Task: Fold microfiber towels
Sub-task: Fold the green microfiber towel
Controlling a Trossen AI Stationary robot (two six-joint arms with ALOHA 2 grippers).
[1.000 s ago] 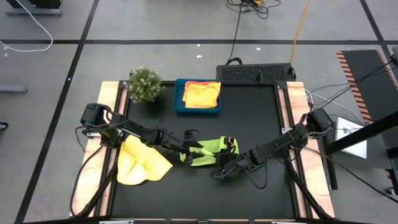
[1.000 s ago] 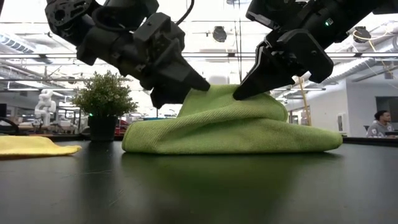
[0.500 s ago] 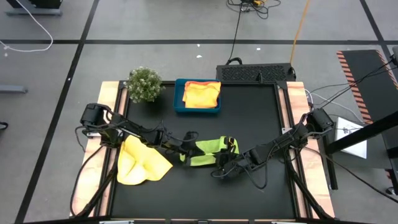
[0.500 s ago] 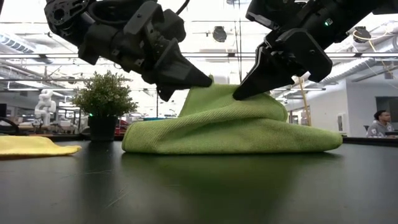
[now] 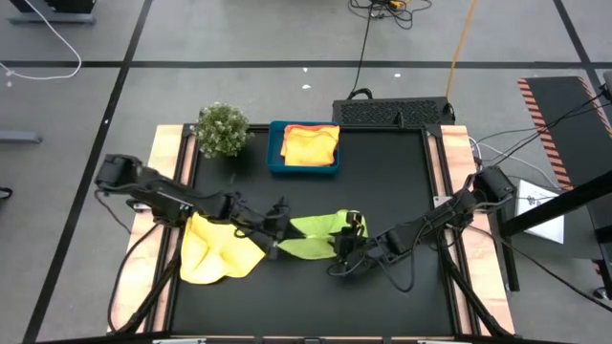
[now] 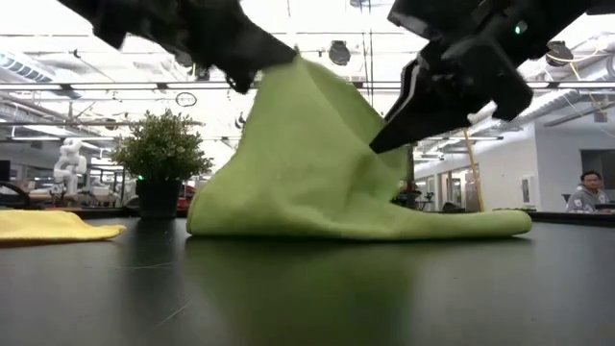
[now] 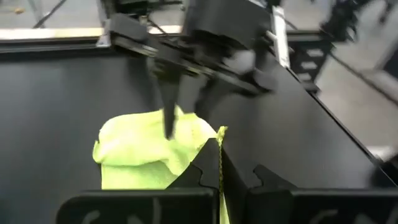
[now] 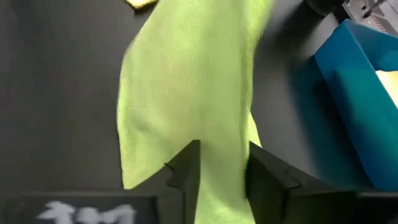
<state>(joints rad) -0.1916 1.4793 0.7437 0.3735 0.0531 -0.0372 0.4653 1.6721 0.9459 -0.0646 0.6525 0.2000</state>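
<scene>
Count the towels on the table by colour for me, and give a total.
Lime green towel: 1
Yellow towel: 1, lying loose on the table
Orange-yellow towels in the blue tray: a folded pile, layers uncountable
Total: 2 loose, plus the pile

Two dark, near-black arms, slim jointed links with chunkier round housings at the joints; black cables loop along both and trail off the table edges. Left gripper [image 5: 277, 237] and right gripper [image 5: 341, 256] each carry two matte black wedge-shaped fingers [image 8: 186, 165] tapering to points, with stepped notches on their inner edges. Small green indicator light on the right arm's wrist housing, low view.
</scene>
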